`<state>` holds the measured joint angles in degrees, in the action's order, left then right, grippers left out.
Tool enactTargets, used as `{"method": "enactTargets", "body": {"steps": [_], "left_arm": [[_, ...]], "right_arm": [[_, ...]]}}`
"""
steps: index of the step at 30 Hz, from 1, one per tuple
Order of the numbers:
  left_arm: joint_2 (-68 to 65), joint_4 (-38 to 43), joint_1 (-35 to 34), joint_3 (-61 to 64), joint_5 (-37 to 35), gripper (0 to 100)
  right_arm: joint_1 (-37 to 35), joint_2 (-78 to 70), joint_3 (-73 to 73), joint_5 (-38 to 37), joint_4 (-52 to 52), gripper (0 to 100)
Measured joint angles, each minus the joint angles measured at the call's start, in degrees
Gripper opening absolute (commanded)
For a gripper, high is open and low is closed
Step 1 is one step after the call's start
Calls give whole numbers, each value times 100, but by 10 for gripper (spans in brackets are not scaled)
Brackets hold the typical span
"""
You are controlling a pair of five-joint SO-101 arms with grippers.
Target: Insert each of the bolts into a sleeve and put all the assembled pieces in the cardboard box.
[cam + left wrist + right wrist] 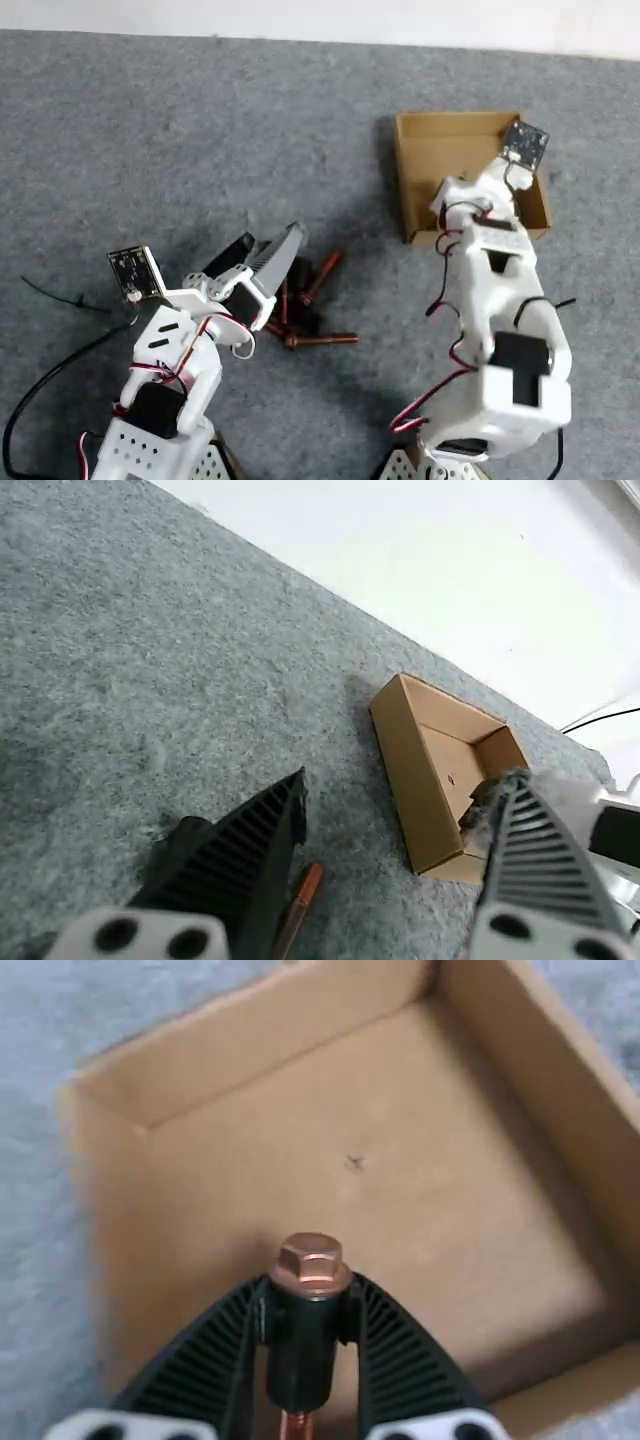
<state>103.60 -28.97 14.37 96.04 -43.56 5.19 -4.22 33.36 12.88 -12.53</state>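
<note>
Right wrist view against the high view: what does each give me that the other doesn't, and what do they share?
Right wrist view: the right claw shut on a black sleeve with a copper bolt head on top, held above the floor of the cardboard box. High view: the loose bolts lying on the grey mat by the open left claw. Shared: that box.

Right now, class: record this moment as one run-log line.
right hand: shut on sleeve with bolt inside, over cardboard box | left hand: open, by loose bolts
</note>
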Motion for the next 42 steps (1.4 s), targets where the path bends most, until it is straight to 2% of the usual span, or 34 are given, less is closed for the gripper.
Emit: {"method": "enactTargets", "body": {"steps": [4, 9, 11, 22, 26, 29, 32, 37, 42], "left_arm": [[0, 0, 0, 0, 0, 284], [0, 0, 0, 0, 0, 284], [0, 0, 0, 0, 0, 284], [0, 0, 9, 0, 0, 284], [0, 0, 9, 0, 0, 284], [0, 0, 9, 0, 0, 284], [0, 0, 9, 0, 0, 284], [0, 0, 9, 0, 0, 284], [0, 0, -185, 0, 0, 284]], "right_arm": [[79, -316, -105, 0, 62, 43], [88, -360, -105, 0, 88, 223], [88, -352, -114, 0, 97, 259], [88, -255, -114, 9, 97, 261], [44, 589, 26, 607, -141, 261], [-220, 1442, 457, 1187, -484, 261], [-659, 2356, 1037, 1240, -580, 261], [-1688, 3446, 1916, 598, -598, 261], [-2585, 3736, 2374, 44, -598, 261]]}}
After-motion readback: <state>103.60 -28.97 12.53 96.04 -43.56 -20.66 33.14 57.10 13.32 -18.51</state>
